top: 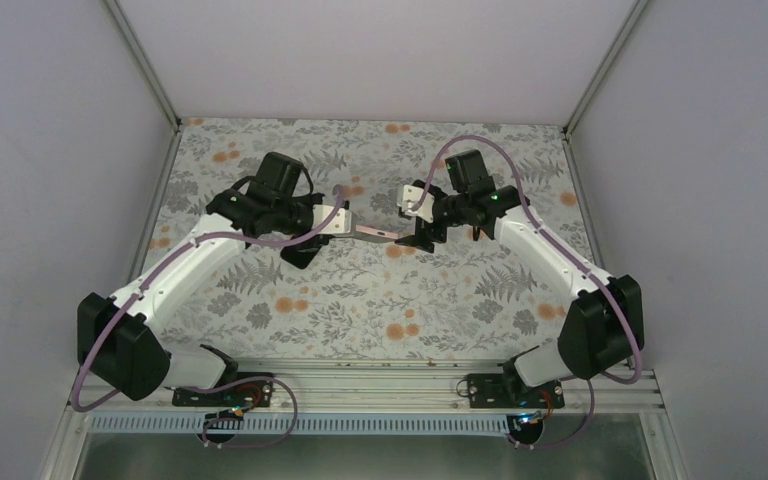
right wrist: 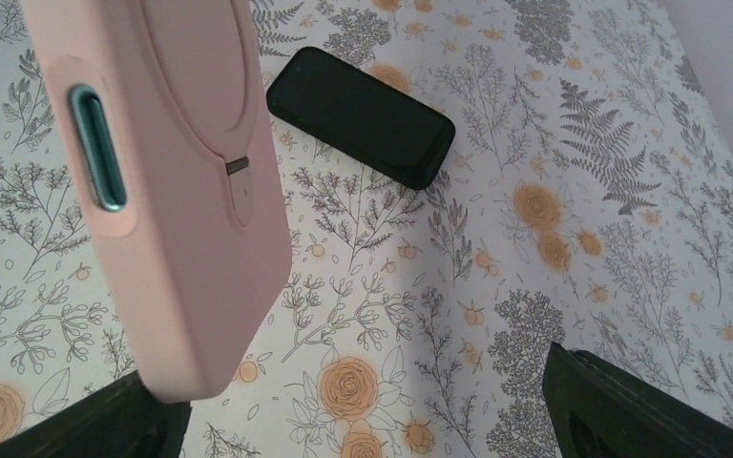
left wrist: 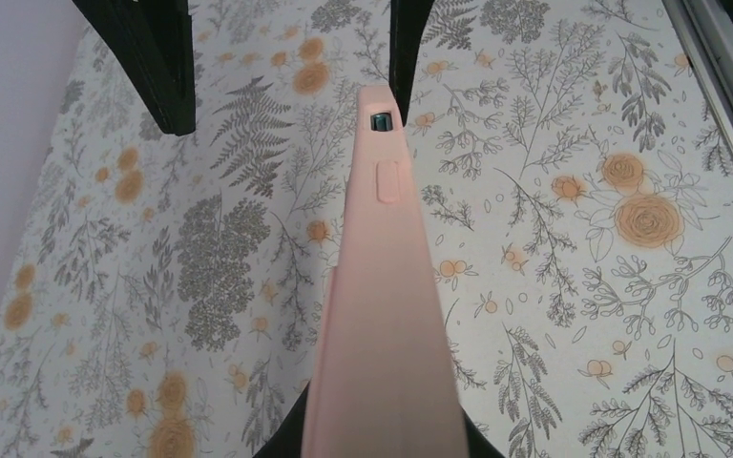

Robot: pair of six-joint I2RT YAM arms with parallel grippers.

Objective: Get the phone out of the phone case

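**Obs. 1.** Your left claw is clenched on the phone case, gripping it by one short end. The pink case juts straight out ahead of that claw with a narrow side turned up. It is held in the air over the floral table.

**Obs. 2.** Your right claw is released, its fingers spread wide. The free end of the case lies inside that gap, close against one finger rather than centred. You cannot tell whether it touches that finger. The other finger stands well apart from the case.

**Obs. 3.** From the right wrist you see the back of the case and, on its side, a long cut-out with a teal rim. From the left wrist, a small window near the far tip shows dark teal. A raised pink button sits just behind it, nearer the left claw.

**Obs. 4.** Phone: no view shows the front of the case, so you cannot tell whether the phone sits inside it.

**Obs. 5.** A black slab with rounded corners lies flat on the table. From the right claw it is beyond and below the case, and it is clear of that claw. What it is cannot be told.
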